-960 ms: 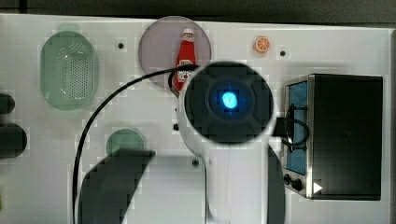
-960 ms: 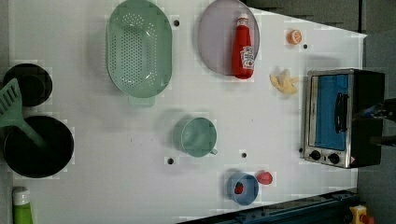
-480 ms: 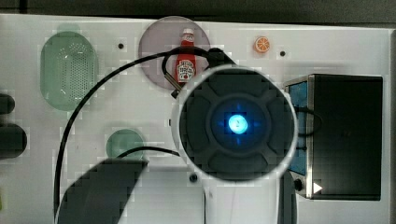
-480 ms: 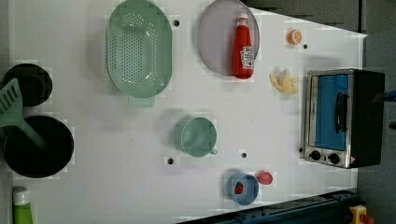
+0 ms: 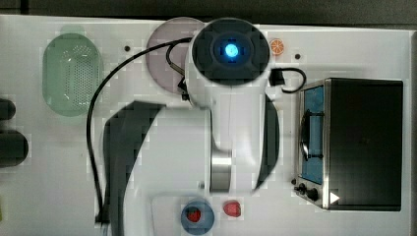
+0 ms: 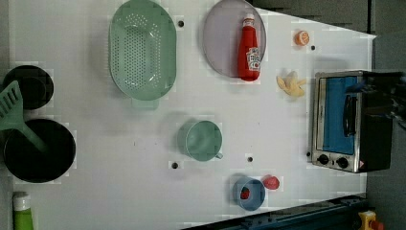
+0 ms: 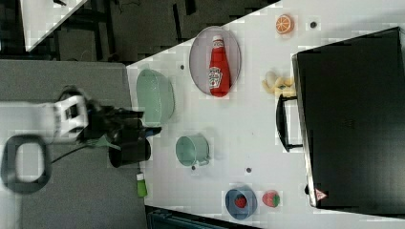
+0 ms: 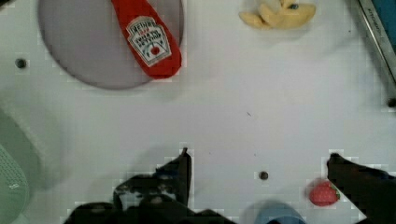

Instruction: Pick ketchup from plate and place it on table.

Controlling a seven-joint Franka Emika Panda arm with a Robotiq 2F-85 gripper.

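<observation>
plate (image 5: 162, 54) half hidden by arm (image 5: 231, 98)

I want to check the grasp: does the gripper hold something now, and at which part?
Nothing is held. The gripper is open with nothing between its jaws, and the ketchup lies apart on the plate.

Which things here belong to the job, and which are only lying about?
Job: ketchup, plate, table, open pincer.
Lying about: colander, green cup, toaster oven, blue bowl, orange slice.
</observation>
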